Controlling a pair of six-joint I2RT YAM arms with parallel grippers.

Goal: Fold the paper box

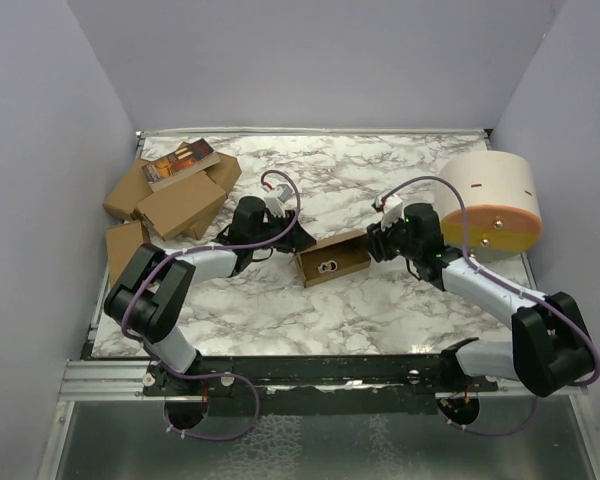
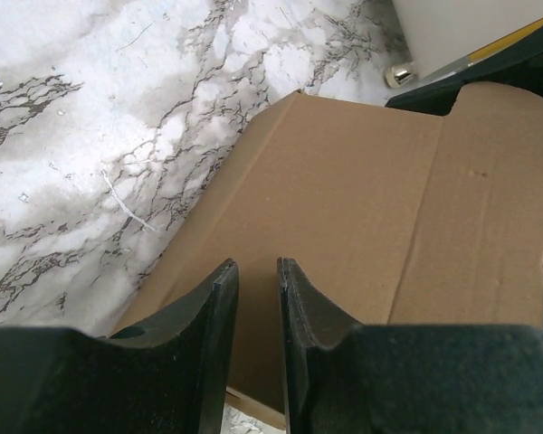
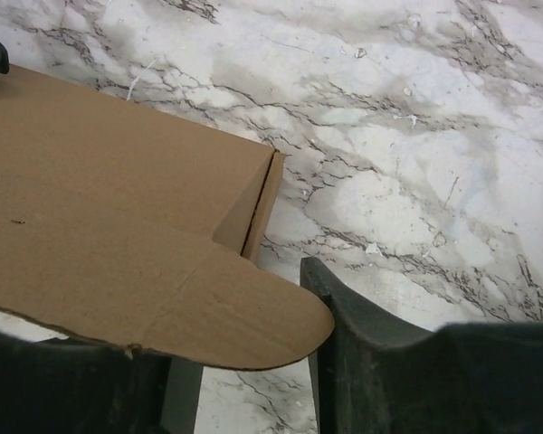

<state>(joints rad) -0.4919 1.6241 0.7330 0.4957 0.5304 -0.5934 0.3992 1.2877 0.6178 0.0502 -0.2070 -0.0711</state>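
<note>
Paper box (image 1: 332, 258) mid-table (image 1: 380, 180), body squared up. Left gripper (image 2: 258, 271) at its 9 o'clock end: near-closed, can't tell if gripping. Right gripper (image 1: 373, 243) at 3 o'clock: spread. Tuck flap (image 3: 235, 325) not yet tucked, so roughly halfway.

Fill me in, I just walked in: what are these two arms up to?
Both arms are working on a brown paper box in the middle of the table. The left gripper is at the box's left end, fingers nearly together over the cardboard; whether it actually grips is unclear. The right gripper is at the right end, open, with a rounded flap lying across its fingers, not yet tucked in.
</note>
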